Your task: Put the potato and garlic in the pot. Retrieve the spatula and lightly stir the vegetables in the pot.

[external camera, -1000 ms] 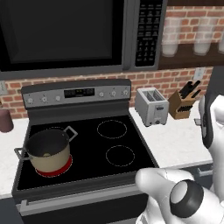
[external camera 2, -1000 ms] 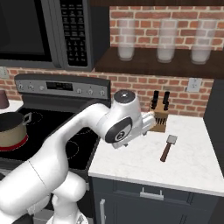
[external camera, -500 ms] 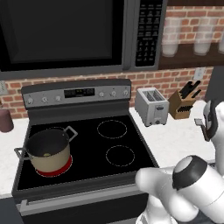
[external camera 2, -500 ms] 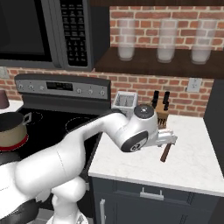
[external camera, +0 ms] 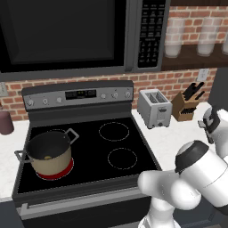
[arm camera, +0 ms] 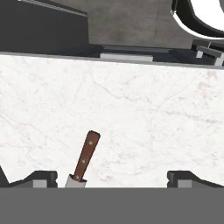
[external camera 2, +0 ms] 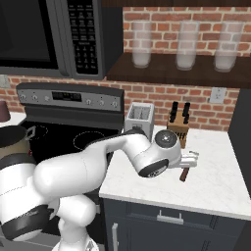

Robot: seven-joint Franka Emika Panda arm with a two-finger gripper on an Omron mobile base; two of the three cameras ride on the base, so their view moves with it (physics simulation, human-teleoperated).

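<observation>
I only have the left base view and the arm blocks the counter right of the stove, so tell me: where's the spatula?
Observer: In the hand view, the spatula lies flat on the white marble counter.
Operator: Is it gripped?
Observer: No. The gripper is open, and the wooden handle lies below its spread fingertips.
Operator: Anything close by?
Observer: In the right base view, a knife block stands behind the spatula by the brick wall, apart from it.

Brick wall (external camera 2: 162, 100), white marble counter (external camera 2: 215, 181)
</observation>
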